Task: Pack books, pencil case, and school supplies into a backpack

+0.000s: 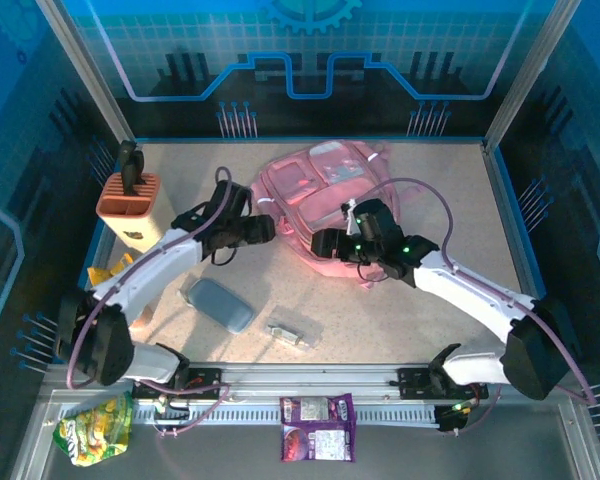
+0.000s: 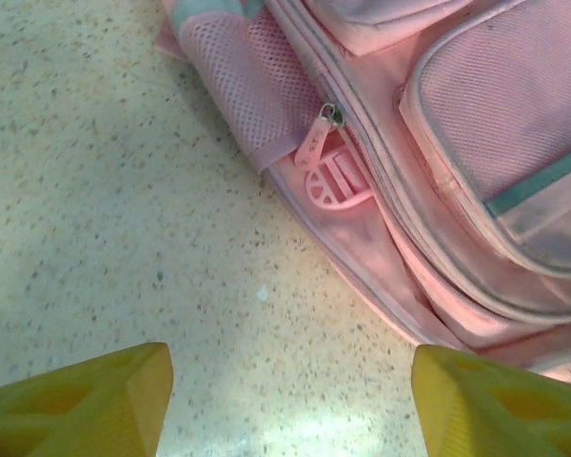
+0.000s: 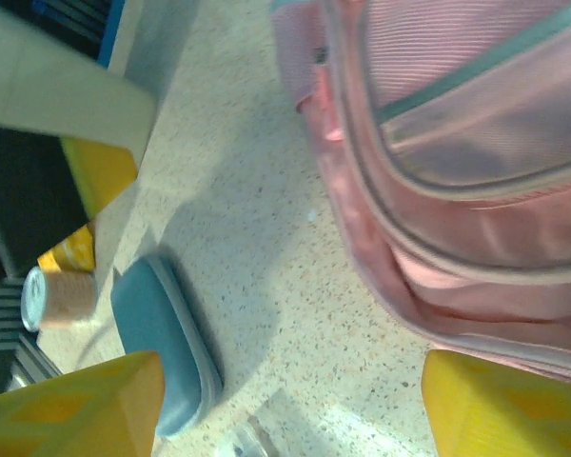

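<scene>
backpack (image 1: pixel 320 190) beside left fingers (image 2: pixel 86 405) and right fingers (image 3: pixel 76 405), both open, empty; pencil case (image 1: pixel 218 303) nearby

Two pincers are counted: the left pincer (image 2: pixel 290 381) and the right pincer (image 3: pixel 292 381). One pink backpack (image 1: pixel 320 185) is counted, just beside both. One grey-blue pencil case (image 1: pixel 220 305) is seen behind the left pincer, toward its arm's base. One small clear and silvery item (image 1: pixel 288 335) is counted behind the right pincer, between the two arms' bases. One orange-topped block (image 1: pixel 130 200) is counted to the left of the left pincer. One yellow snack bag (image 1: pixel 95 430) and two purple packets (image 1: pixel 318 428) are counted well behind both pincers.
</scene>
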Available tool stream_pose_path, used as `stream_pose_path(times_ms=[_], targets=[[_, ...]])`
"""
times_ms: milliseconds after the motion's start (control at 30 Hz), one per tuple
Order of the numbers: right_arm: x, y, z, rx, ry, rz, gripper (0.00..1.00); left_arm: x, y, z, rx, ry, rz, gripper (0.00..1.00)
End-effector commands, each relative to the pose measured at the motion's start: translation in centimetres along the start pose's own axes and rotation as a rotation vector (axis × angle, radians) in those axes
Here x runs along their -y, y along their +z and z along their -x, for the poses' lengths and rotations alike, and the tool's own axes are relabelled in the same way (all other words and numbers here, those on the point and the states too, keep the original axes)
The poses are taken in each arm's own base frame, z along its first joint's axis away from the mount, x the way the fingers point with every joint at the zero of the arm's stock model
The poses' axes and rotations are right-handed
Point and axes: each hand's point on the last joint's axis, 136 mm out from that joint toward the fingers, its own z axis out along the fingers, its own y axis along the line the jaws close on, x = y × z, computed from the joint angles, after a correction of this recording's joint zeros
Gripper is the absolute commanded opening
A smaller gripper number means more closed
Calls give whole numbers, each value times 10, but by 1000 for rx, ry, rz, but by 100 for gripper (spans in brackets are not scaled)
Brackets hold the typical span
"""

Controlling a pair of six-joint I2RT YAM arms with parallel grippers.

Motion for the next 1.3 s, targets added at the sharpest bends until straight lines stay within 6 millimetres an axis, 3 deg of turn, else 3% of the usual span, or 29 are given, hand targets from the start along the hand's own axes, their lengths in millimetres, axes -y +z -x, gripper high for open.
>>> stream_pose_path(times_ms=[0, 200, 367, 633, 767, 933, 1267], targets=[[-10, -2, -20, -31, -190, -34, 75, -13, -18, -18, -22, -60, -8, 73], [-40, 21, -62, -89, -372, 11, 82, -40, -57, -33, 52, -130, 30, 88], [-66, 48, -103, -179, -514, 58, 86, -66, -74, -44, 84, -228, 61, 99], [-101, 99, -153, -230, -687, 117, 97, -92, -97, -48, 134, -336, 113, 99], [-116, 119, -168, -230, -769, 133, 100, -96, -106, -50, 154, -361, 123, 99], [-118, 143, -173, -235, -808, 97, 100, -100, -109, -53, 159, -385, 140, 99], [-118, 169, -184, -265, -903, 79, 100, -106, -117, -50, 207, -417, 160, 99]])
